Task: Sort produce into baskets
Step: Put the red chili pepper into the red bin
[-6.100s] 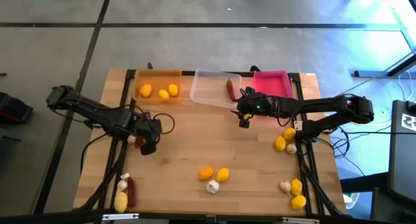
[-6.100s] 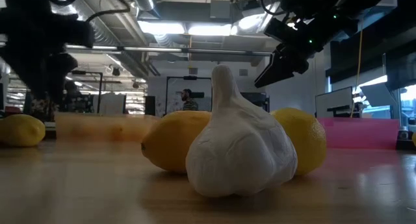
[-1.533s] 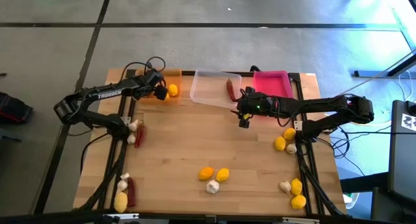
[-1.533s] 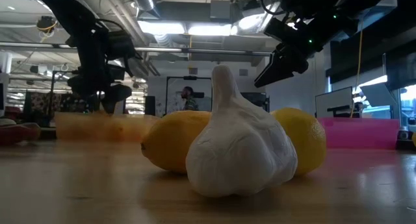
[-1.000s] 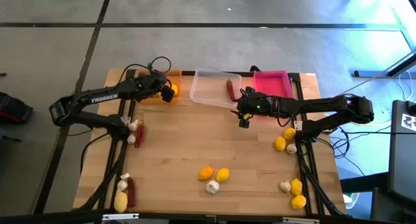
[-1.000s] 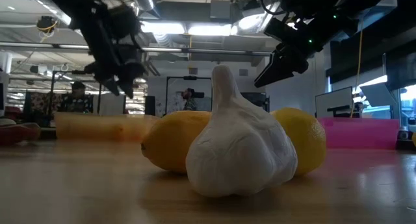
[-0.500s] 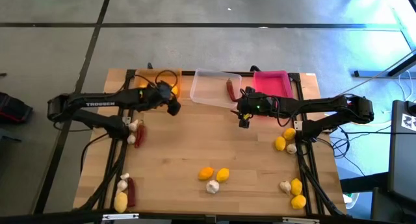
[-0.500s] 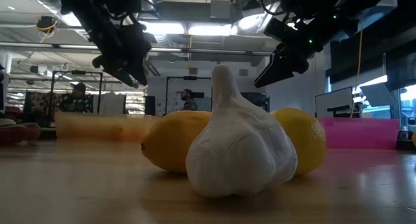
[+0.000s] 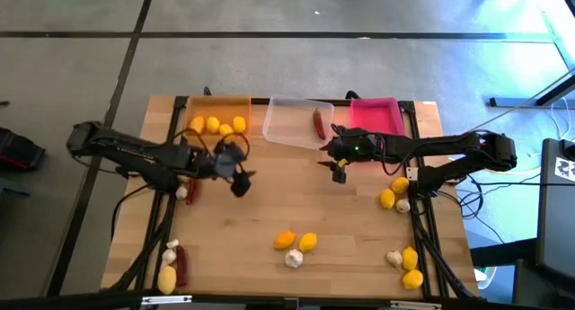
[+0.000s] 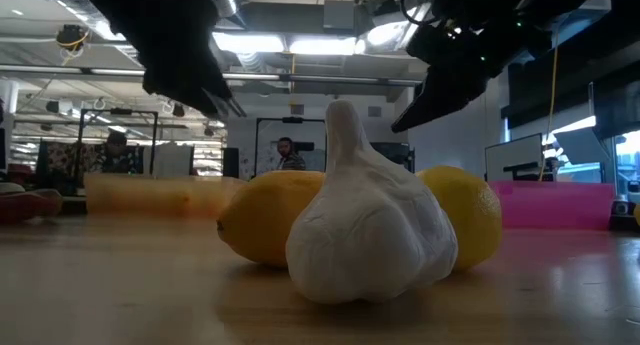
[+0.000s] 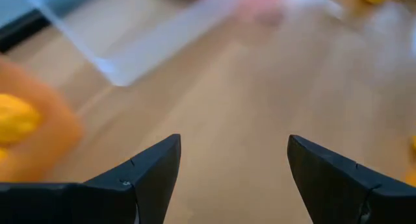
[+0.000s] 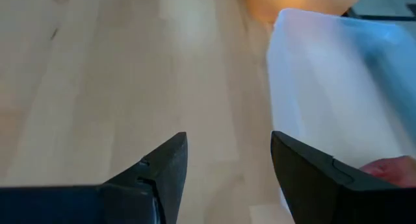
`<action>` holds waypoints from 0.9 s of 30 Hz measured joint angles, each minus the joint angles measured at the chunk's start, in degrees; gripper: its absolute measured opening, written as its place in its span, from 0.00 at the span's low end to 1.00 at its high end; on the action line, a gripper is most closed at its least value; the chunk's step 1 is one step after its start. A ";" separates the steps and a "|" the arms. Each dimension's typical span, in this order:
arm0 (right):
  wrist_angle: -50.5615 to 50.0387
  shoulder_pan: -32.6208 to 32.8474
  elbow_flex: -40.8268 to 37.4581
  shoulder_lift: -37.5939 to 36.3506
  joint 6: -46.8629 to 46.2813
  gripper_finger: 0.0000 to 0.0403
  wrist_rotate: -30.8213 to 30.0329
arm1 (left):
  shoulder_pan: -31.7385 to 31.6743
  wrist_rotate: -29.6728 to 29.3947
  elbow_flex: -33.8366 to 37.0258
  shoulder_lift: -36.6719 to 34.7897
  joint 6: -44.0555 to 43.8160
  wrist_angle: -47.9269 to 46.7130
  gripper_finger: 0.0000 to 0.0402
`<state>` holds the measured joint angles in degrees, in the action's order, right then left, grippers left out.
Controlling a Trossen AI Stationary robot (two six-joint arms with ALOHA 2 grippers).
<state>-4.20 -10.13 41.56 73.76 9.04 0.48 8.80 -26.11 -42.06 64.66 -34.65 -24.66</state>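
Observation:
Three baskets stand along the far edge. The orange one [image 9: 216, 108] holds lemons, the clear one [image 9: 292, 121] holds a dark red chili [image 9: 318, 124], and the third is pink [image 9: 375, 115]. Loose produce lies on the table: two lemons and a garlic bulb [image 9: 294, 258] near the middle front, seen close in the low view as the garlic bulb [image 10: 368, 220]. My left gripper [image 9: 241, 180] hangs open and empty above bare wood, nearer than the orange basket. My right gripper [image 9: 339, 171] hangs open and empty just nearer than the clear basket.
Lemons and garlic [image 9: 393, 193] lie at the right edge, with more [image 9: 409, 261] at the near right corner. A garlic bulb and a chili [image 9: 187, 186] lie at the left, and more produce [image 9: 171, 265] at the near left corner. Bare wood spans the table's middle.
My left gripper has swung away from over the orange basket, toward the table's near edge and somewhat rightward, out over bare wood, staying open and empty. My right gripper has stayed in place and turned a little.

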 joint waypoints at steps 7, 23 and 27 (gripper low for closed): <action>-0.83 0.00 0.00 0.00 0.12 0.53 0.64 | 6.94 0.09 0.00 0.02 -6.73 -7.40 0.69; -0.42 0.00 0.00 0.00 -0.13 0.53 4.42 | 6.25 10.33 1.35 2.37 -50.23 -33.51 0.69; -0.49 0.04 0.00 0.00 -0.22 0.53 6.03 | 6.27 14.65 1.44 6.10 -51.93 -36.38 0.69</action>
<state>-4.69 -10.09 41.56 73.76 8.82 6.51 15.07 -11.46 -40.62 70.76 -86.59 -61.05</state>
